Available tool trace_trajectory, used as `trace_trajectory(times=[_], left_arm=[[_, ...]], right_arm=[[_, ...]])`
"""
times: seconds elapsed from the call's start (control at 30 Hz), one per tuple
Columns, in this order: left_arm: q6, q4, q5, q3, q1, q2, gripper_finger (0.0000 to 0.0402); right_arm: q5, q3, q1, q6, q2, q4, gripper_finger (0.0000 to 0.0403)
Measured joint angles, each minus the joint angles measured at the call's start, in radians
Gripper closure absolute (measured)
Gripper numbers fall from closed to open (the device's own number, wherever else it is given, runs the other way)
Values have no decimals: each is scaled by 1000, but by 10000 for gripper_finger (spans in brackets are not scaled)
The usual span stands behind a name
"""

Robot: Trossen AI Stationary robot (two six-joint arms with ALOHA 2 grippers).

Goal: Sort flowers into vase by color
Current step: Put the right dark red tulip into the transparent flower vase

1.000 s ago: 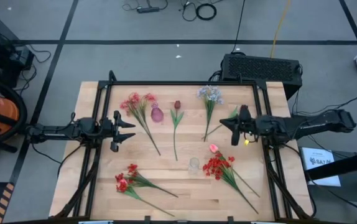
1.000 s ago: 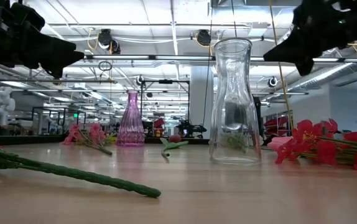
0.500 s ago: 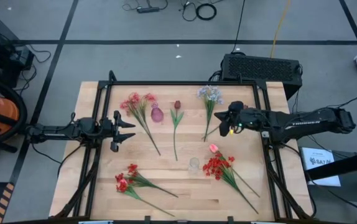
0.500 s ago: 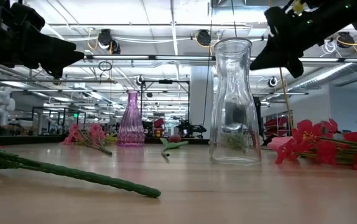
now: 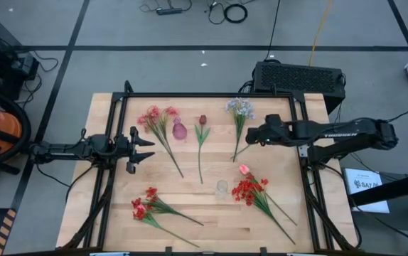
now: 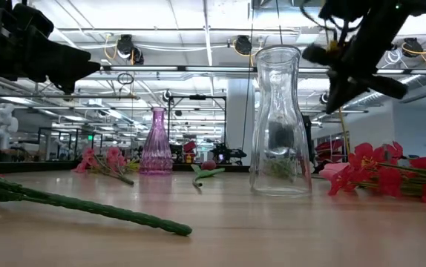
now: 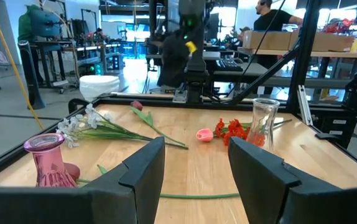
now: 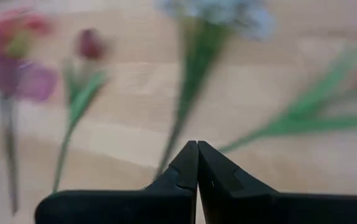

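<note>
On the wooden table (image 5: 119, 213) we list the flowers, all lying flat and loose:

- Pink spray (image 5: 154, 117), far left, just beside a pink vase (image 5: 180, 131).
- Dark maroon tulip (image 5: 202, 121), far centre, stalk running toward the near side.
- Pale blue-white sprig (image 5: 240, 108), far right of centre.
- Pink bud (image 5: 244, 170), touching the red cluster (image 5: 248, 189) near right.
- A second red cluster (image 5: 144, 205), near left.
- Clear glass vase (image 5: 222, 189), upright, near centre, just left of the right red cluster — we see no stem in it.

Left pincer (image 5: 146, 148): at the left side of the table, fingers spread, nothing between them.

Right pincer (image 5: 249, 136): above the table just right of the sprig's stalk, fingers pressed together — we see nothing held.
</note>
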Motion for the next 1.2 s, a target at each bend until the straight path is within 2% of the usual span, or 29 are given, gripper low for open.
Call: trace_trajectory(times=[0.2,0.43,0.63,0.73,1.0,1.2], left_arm=[[0,0,0,0,0,0,217],[0,0,0,0,0,0,217],[0,0,0,0,0,0,217],[0,-1,0,0,0,0,217],[0,-1,0,0,0,0,217],[0,-1,0,0,0,0,217]], right_arm=[[-5,0,-62,286,79,-131,403],[-24,0,-114,501,160,-117,402],[-93,0,-135,520,229,-97,373],[-112,0,-147,563,262,-94,344],[-140,-1,-202,556,349,-28,264],[-191,-1,-281,525,404,5,248]])
